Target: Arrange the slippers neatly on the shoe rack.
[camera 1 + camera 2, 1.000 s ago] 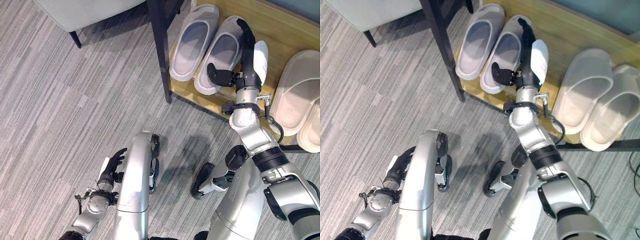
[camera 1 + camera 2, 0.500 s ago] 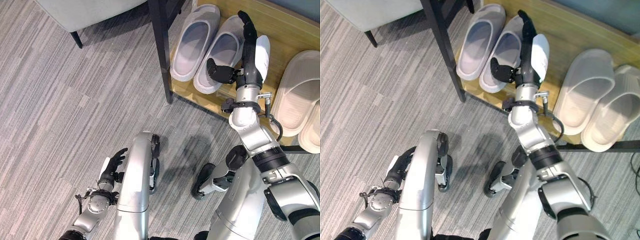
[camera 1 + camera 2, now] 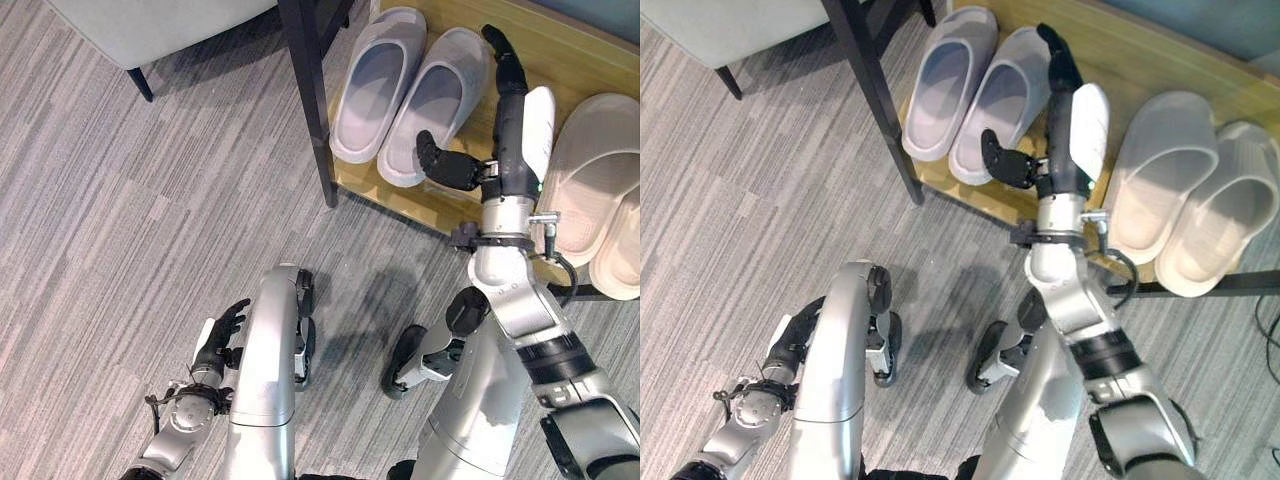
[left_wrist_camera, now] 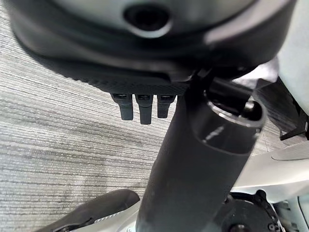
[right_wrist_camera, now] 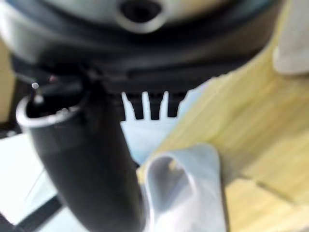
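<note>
You have two grey slippers (image 3: 410,95) lying side by side and touching on the wooden shoe rack (image 3: 560,55), at its left end, just beside the dark post (image 3: 308,100) that stands at the rack's corner. Their long axes run roughly parallel, about square to the rack's front edge, with the closed toes toward the back of the rack and the heels at the front edge; the right one's heel reaches the very lip of the board.

Your right robot hand (image 3: 505,110) is stretched out over the rack with its fingers (image 3: 503,50) straight and spread from the thumb (image 3: 445,165), holding nothing. The fingers lie just beside the right grey slipper's outer edge, and the thumb hangs over its heel; you cannot tell whether either touches it. Bare wood shows between that hand and the pair of beige slippers (image 3: 595,190) at the rack's right end, which also point toes to the back.

Your left robot hand (image 3: 222,335) hangs low over the grey striped carpet (image 3: 140,230), fingers relaxed and empty, well apart from the rack. The carpet in front of the rack lies open. A grey seat (image 3: 150,25) with a dark leg (image 3: 140,82) stands to the left of the post.
</note>
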### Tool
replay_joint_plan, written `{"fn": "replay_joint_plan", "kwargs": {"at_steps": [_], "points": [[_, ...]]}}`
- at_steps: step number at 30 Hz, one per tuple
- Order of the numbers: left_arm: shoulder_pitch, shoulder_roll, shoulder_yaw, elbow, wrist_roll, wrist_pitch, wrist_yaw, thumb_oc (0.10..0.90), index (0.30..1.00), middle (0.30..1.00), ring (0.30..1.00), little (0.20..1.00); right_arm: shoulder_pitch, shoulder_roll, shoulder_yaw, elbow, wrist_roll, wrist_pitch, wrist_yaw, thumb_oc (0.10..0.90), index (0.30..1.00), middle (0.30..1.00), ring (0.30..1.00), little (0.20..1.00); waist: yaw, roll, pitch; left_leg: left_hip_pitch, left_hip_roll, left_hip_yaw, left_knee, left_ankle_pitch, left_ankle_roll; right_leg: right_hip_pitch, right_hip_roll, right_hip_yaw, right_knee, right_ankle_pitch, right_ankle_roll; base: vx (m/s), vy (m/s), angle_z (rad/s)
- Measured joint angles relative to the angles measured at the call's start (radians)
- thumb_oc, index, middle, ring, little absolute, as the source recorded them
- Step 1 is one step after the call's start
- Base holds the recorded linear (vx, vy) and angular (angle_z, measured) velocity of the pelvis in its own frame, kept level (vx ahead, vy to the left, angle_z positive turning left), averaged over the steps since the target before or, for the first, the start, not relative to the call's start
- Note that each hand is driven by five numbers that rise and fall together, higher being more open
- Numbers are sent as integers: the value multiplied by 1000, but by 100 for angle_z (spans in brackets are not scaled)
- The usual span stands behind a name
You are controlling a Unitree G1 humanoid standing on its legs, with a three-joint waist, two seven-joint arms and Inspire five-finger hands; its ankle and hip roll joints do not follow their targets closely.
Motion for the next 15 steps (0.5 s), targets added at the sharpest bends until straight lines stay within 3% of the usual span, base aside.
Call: {"fn": "replay_joint_plan", "kwargs": {"at_steps": [11, 14, 15], "points": [[22, -5, 39, -13, 24, 0, -1, 800, 900, 900, 900, 900, 207, -4, -85, -183, 5, -84, 51, 800, 900, 900, 900, 900, -25, -13, 0, 4, 7, 2, -4, -9, 0, -2, 7, 4, -5, -3, -2, -9, 7, -1], [-15, -12, 59, 7, 59, 13, 4, 800, 900, 900, 900, 900, 245, -1, -89, -186, 8, -99, 83, 800, 900, 900, 900, 900, -22, -39, -2, 8, 29, 6, -128, 35, -15, 5, 8, -30, -125, 31, -19, -128, 95, -7], [-30, -16, 64, 18, 61, 21, 5, 800, 900, 900, 900, 900, 247, -4, -90, -187, 9, -102, 86, 800, 900, 900, 900, 900, -21, -44, -3, 8, 32, 6, -173, 56, -27, 10, 8, -43, -169, 51, -8, -197, 156, -8]]}}
